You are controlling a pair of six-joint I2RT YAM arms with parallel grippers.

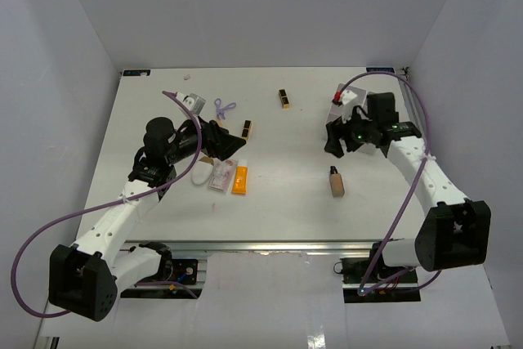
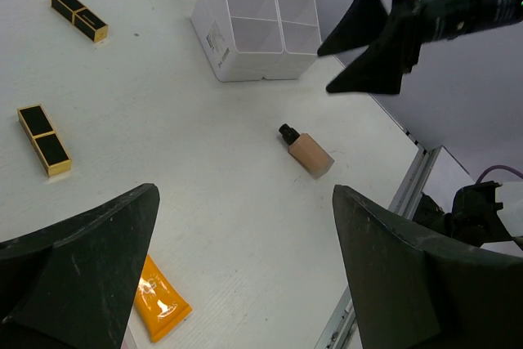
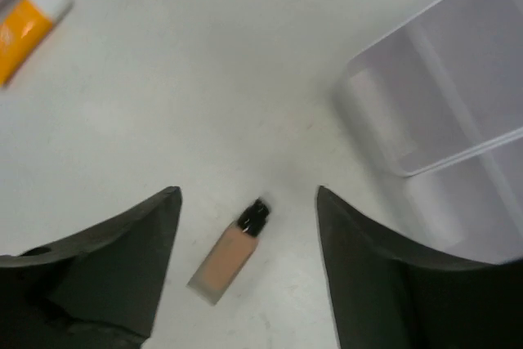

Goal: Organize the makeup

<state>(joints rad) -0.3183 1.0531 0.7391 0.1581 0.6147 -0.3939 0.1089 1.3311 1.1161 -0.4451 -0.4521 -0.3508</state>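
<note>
A beige dark-capped bottle (image 1: 336, 181) lies on the table near the right; it also shows in the left wrist view (image 2: 306, 151) and lies between and beyond the fingers in the right wrist view (image 3: 229, 255). My right gripper (image 1: 333, 141) (image 3: 248, 194) hovers above it, open and empty. My left gripper (image 1: 232, 145) (image 2: 245, 194) is open and empty above the orange tube (image 1: 239, 179) (image 2: 159, 300). A pink packet (image 1: 219, 176) and a white oval (image 1: 201, 173) lie beside the tube. Two black-gold lipstick tubes (image 1: 284, 98) (image 1: 246, 128) and a purple looped tool (image 1: 223, 107) lie farther back.
The white multi-compartment tray (image 2: 257, 18) (image 3: 449, 136) stands at the back right, mostly hidden under the right arm in the top view. A small item (image 1: 192, 102) lies at the back left. The table's front rail (image 2: 409, 194) is near the bottle.
</note>
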